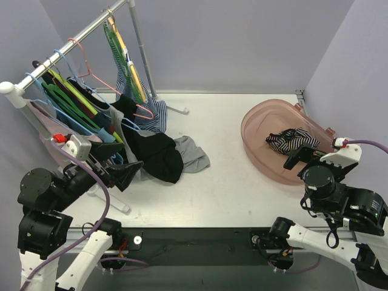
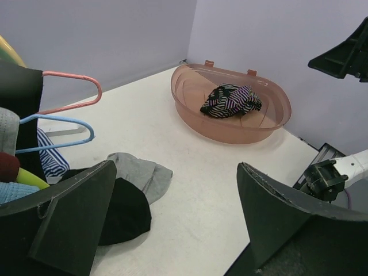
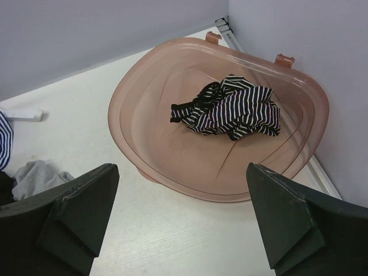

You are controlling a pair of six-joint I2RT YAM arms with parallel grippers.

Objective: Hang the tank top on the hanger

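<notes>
The tank top [image 1: 292, 140] lies crumpled in a translucent pink tub [image 1: 254, 130] at the right; it also shows in the left wrist view [image 2: 230, 99] and the right wrist view [image 3: 230, 109]. Bright-green hangers [image 1: 63, 97] hang on the clothes rack at the far left. My right gripper [image 1: 303, 155] is open and empty, just in front of the tub's near rim, short of the top [image 3: 181, 167]. My left gripper [image 1: 124, 162] is open and empty, high beside the rack and near the black cloth, pointing across the table [image 2: 175, 167].
The rack's rail [image 1: 66, 51] carries a pink wire hanger [image 1: 91, 76], a yellow hanger [image 1: 130, 60] and a blue-and-white striped garment [image 1: 154, 112]. A black cloth [image 1: 157, 154] and a grey cloth [image 1: 194, 154] lie on the table by the rack's foot. Walls close off the back and right.
</notes>
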